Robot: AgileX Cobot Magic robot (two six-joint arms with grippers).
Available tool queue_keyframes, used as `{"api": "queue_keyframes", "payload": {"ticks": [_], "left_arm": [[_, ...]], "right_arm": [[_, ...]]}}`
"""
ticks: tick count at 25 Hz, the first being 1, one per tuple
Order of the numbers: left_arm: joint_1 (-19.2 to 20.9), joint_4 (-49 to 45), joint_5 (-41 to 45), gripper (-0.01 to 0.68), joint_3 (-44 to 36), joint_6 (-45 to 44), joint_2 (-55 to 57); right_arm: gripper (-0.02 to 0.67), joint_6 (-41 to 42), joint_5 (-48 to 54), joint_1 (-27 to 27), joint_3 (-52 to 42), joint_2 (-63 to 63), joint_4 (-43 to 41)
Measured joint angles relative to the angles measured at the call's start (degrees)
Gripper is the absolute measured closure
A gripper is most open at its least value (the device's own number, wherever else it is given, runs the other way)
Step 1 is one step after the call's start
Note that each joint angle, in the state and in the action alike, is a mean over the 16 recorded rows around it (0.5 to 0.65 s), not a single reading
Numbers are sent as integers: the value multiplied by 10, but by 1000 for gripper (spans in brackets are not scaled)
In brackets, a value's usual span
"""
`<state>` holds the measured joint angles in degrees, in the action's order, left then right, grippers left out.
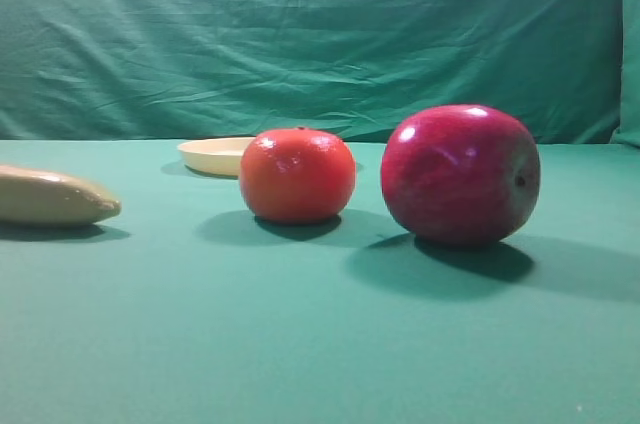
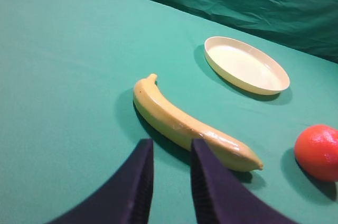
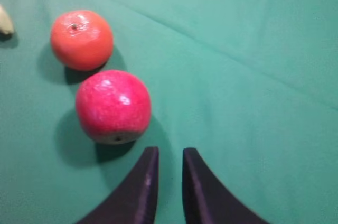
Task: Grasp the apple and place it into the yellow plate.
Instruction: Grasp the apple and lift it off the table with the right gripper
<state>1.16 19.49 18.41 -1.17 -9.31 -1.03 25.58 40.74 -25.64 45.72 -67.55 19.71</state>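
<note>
1. Right gripper [image 3: 166, 167] seen from its wrist camera: two dark fingers reaching up from the bottom edge, nearly closed with only a narrow slit between them, nothing held.
2. Hovering just beside the apple [image 3: 113, 106], which sits up and to the left of the fingertips, apart from them, with its shadow falling toward the left finger.
3. Left gripper [image 2: 171, 156] likewise narrowed to a slim gap, empty, tips poised over the green cloth [image 2: 63, 76] right by the near side of the banana [image 2: 190, 126]; whether touching it cannot be told.
4. Apple resting on the cloth in the exterior high view [image 1: 460, 175], glossy dark crimson, stem dimple turned to the right, not in the plate.
5. Orange-red fruit [image 1: 297, 175] just left of the apple with a small gap between; in the right wrist view [image 3: 81, 39] sitting above the apple, near but not touching.
6. Yellow plate [image 1: 212, 155] behind the orange-red fruit, partly hidden by it; in the left wrist view [image 2: 246, 65] lying bare beyond the banana, well apart from it.
7. Open cloth stretching wide to the right of the right gripper's fingers; a crease running diagonally across it.
8. Draped green backdrop [image 1: 320, 34] closing off the far edge of the table.
</note>
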Motion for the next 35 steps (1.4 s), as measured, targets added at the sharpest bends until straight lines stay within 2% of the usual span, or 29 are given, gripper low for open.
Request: {"api": "queue_keyframes", "payload": {"ticks": [8,11,13,20,28,35], "left_arm": [[0,0,0,516,0,0,0],[0,0,0,516,0,0,0],[0,0,0,516,0,0,0],[0,0,0,516,0,0,0],[0,0,0,516,0,0,0],[0,0,0,516,0,0,0]], "right_arm": [[100,-12,-4,-42,46,-97,0],[31,-17,-3,-43,60,-134,-4],[10,-19,-4,-43,67,-158,-7],[11,-15,-25,-43,79,-235,-17],[68,-1,-49,-43,84,-280,-31],[121,-22,-33,-43,131,-282,-86]]}}
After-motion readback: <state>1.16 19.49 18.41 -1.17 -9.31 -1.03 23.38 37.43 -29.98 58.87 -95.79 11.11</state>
